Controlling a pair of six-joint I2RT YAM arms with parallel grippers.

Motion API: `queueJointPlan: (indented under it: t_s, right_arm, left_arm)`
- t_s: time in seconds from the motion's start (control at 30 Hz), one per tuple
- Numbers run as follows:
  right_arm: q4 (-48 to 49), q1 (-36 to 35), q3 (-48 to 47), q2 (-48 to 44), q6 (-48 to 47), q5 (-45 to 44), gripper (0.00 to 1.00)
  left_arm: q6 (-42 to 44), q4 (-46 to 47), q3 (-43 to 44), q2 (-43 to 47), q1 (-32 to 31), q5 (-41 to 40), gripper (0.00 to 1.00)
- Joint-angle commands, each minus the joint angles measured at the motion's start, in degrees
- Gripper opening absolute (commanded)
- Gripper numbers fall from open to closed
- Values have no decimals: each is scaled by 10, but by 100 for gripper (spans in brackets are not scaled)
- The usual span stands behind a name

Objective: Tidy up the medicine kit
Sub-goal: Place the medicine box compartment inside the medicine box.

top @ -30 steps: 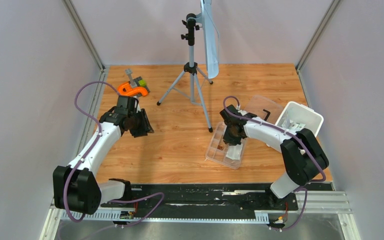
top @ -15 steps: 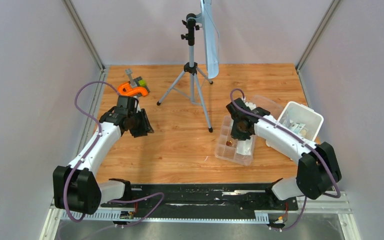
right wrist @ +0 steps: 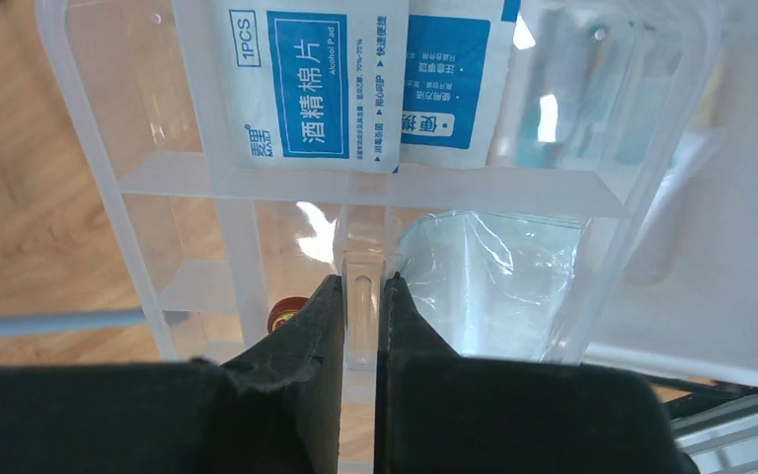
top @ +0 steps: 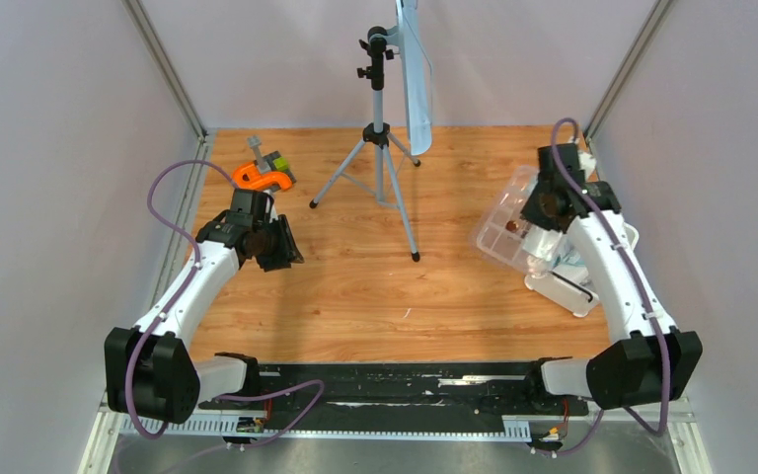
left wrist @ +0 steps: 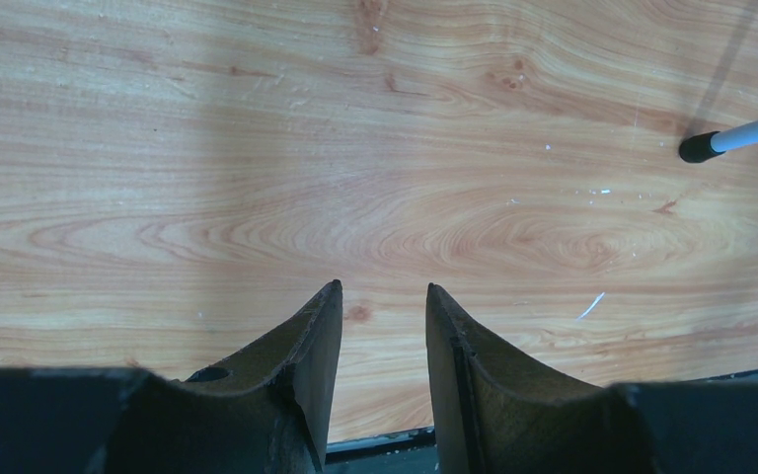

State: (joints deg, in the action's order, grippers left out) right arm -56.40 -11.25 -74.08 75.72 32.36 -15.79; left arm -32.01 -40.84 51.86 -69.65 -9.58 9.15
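One divided tray (right wrist: 207,178), partly over white tub (right wrist: 711,296), clamped at centre tab by R gripper (right wrist: 360,288); L gripper (left wrist: 380,296) part-open, empty.

A clear divided plastic tray (top: 501,225) is held tilted above the right rear of the wooden table (top: 355,286). Its central tab is pinched between the fingers of the right gripper (right wrist: 360,286). Two flat white packets with blue printed labels are seen in its long compartment, one (right wrist: 306,84) slightly overlapping the other (right wrist: 454,74). A crinkled clear pouch (right wrist: 493,286) shows in the compartment beside the tab, and a small red round item (right wrist: 281,314) in a small compartment on the other side. A white rounded-corner plastic tub (top: 558,286) is seen beneath the tray's right edge, largely hidden, with a thin black piece (top: 582,289) at its near end.
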Motion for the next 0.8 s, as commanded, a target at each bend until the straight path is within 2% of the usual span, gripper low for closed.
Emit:
queueJointPlan:
  t_s: [0.0, 0.17, 0.27, 0.4, 0.77]
  right_arm:
    - [-7, 111, -70, -22, -66, 4, 0]
    - [2, 230, -105, 10, -106, 34, 0]
    - [24, 264, -97, 22, -120, 39, 0]
    - [42, 278, -93, 36, -144, 69, 0]
    - [41, 285, -20, 32, -169, 72, 0]
  left_arm:
    - [8, 12, 10, 12, 4, 3, 45]
    - [11, 13, 10, 13, 4, 5, 45]
    - [11, 13, 9, 14, 4, 5, 45]
    - [10, 14, 5, 17, 4, 5, 45]
    - [15, 14, 2, 18, 4, 1, 45]
